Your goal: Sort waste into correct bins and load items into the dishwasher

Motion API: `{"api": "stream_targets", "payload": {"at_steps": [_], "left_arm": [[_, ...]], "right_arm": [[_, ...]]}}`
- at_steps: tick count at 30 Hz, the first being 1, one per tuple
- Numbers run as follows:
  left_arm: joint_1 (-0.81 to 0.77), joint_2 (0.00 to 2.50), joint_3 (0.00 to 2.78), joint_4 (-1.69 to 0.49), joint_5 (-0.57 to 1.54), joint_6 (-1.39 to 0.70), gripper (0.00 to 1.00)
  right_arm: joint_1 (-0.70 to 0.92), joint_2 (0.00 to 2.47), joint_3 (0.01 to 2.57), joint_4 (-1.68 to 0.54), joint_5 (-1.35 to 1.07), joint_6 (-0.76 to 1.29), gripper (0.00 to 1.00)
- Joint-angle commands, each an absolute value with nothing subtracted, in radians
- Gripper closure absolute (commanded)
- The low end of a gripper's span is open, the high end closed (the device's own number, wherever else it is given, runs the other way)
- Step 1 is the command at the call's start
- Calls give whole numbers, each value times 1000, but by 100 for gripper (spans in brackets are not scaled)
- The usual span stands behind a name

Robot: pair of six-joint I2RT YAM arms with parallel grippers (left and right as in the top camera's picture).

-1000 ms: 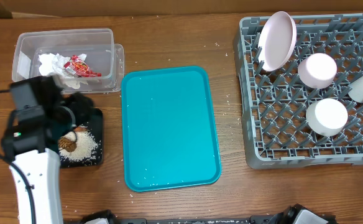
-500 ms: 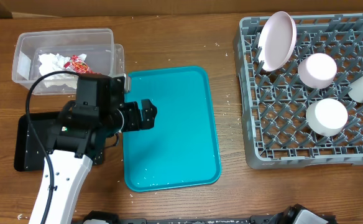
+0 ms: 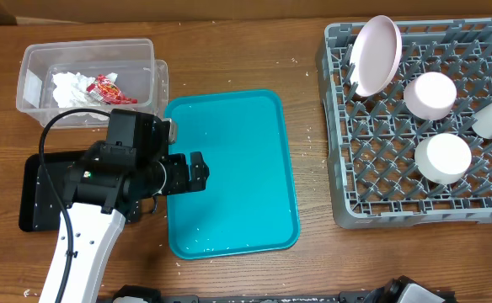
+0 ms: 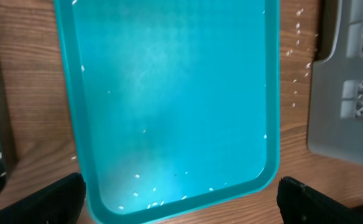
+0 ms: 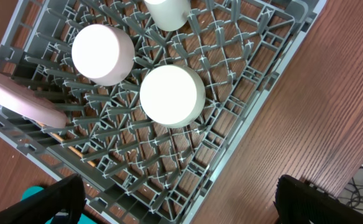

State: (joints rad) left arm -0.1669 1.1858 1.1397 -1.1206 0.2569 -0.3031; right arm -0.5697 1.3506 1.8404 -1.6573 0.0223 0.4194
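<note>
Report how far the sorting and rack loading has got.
Done: napkin and red wrapper lie in the clear tub; plate and three cups sit in the dish rack. In hand: nothing; left end effector open over the teal tray. Left: stray rice grains there.

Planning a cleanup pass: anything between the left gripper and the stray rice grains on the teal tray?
Nothing visible. The open left gripper hangs over the teal tray's left side. The rice grains lie loose on the bare tray surface, and nothing else is on it.
</note>
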Motion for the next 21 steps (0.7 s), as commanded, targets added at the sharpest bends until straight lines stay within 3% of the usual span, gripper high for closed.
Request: {"api": "stream_targets", "payload": {"at_steps": [1,10,14,21], "left_arm": [[-171,1198,1139,-1121,232,-228,0],[-171,1156,1010,-878,237,42,0],[-170,1036,830,-701,237,167,0],[-137,759,490,-397,221,211,0]], "right_arm": [[-574,1347,1858,-1652,17,427,0],[-574,1347,1858,-1652,17,427,0],[-574,1347,1858,-1652,17,427,0],[-574,1347,1858,-1652,17,427,0]]}}
